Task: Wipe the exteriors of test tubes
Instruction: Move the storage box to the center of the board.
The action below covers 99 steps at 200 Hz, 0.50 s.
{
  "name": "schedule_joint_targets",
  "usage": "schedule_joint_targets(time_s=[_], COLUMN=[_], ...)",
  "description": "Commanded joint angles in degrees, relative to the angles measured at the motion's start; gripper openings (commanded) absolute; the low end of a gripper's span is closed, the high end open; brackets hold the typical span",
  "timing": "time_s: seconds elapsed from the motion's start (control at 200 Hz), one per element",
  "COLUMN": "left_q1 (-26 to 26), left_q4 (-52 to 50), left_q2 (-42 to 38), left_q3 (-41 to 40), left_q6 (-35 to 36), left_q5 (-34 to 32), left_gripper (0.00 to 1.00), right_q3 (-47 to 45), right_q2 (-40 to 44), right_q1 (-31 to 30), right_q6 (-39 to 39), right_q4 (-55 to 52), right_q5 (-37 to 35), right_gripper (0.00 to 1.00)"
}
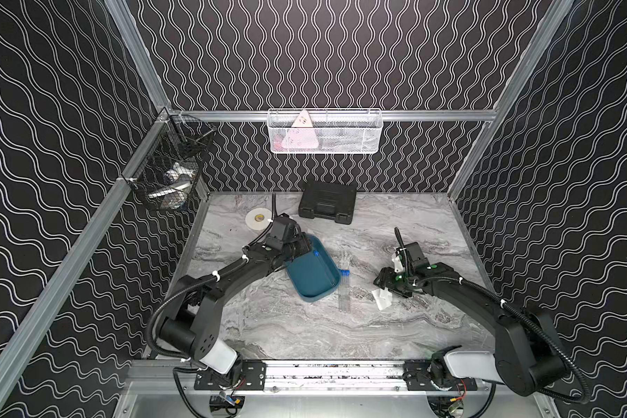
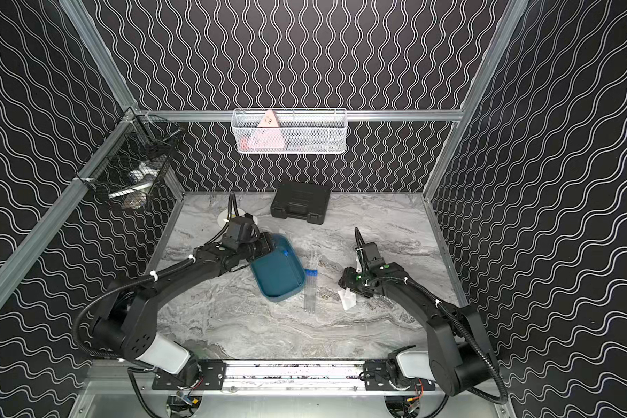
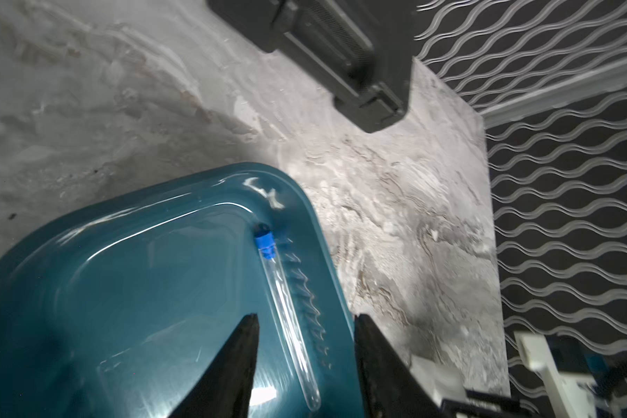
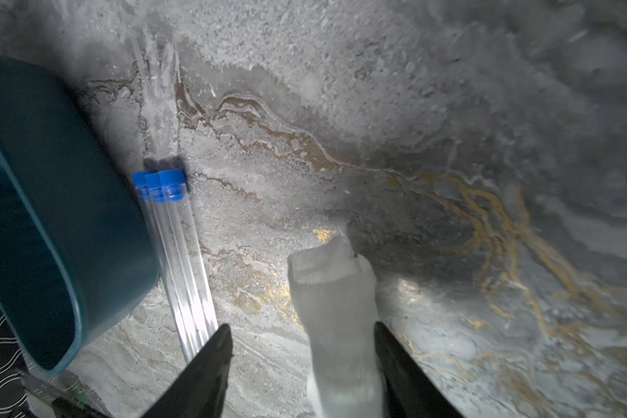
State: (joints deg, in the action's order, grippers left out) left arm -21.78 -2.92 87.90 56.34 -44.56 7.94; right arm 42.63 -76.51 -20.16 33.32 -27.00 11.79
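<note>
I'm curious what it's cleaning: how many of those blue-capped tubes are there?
4. One tube lies inside the teal tray, against its wall. Three tubes lie side by side on the table, right beside the tray. Being clear, others may go unnoticed.

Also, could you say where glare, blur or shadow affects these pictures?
Left wrist view: glare streaks on the teal plastic tray, black plastic case soft. Right wrist view: crumpled white tissue blurred, marble table partly shadowed. Both top views: sharp, evenly lit.

no legible text or numbers, marks on pink triangular card (image 1: 303, 121) too small
</note>
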Motion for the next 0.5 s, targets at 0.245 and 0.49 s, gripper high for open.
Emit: schedule_joint_targets(time_s=[0.245,0.49], left_q1=[-0.02,-0.02], left_q4=[-2.99,-4.11], left_q2=[-7.92,-10.70], left_q3=[-5.06,-6.57], left_q6=[9.84,11.16], left_q5=[3.69,6.26], left_gripper=[0.53,0.54], right_q3=[9.47,17.16], right_q2=[3.69,1.27], right_q1=[-0.63,-1.65], right_q6=[1.39,-0.18], right_q4=[-16.33,-17.14], right_q5=[-9.71,-7.43], right_gripper=[0.84,0.82])
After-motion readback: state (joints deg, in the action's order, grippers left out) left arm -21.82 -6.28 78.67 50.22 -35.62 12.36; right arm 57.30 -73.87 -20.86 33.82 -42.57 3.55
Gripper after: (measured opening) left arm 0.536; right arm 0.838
